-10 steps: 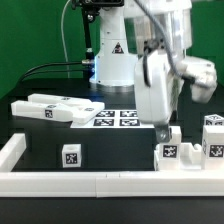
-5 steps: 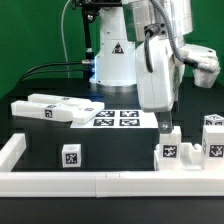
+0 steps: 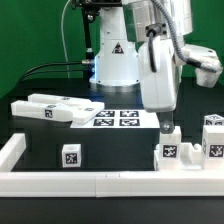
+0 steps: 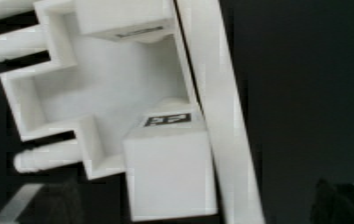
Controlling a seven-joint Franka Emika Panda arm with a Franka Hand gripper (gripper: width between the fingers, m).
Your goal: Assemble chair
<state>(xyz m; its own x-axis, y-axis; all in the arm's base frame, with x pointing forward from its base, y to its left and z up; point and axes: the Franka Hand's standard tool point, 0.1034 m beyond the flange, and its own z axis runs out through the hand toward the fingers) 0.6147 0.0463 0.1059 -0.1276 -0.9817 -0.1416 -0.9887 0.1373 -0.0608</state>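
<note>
The chair is partly built from white tagged parts. Two long bars (image 3: 47,108) lie at the exterior view's left, and a small block (image 3: 71,155) stands in front of them. Two legs stand in the pegged seat at the right by the rail. My gripper (image 3: 165,128) points down just above one of these legs, open and empty. In the wrist view the gripper (image 4: 192,206) shows as dark fingers (image 4: 37,203) set wide apart. That leg (image 4: 103,100), with a tag, stands below between them.
The marker board (image 3: 115,118) lies mid-table in front of the robot base. A long white border rail (image 3: 100,181) runs along the front edge and up the left side; it also shows in the wrist view (image 4: 220,110), right beside the pegged seat.
My gripper has risen a little from the leg in the pegged seat at the right, and the wrist has turned. The parts on the table have not moved.
</note>
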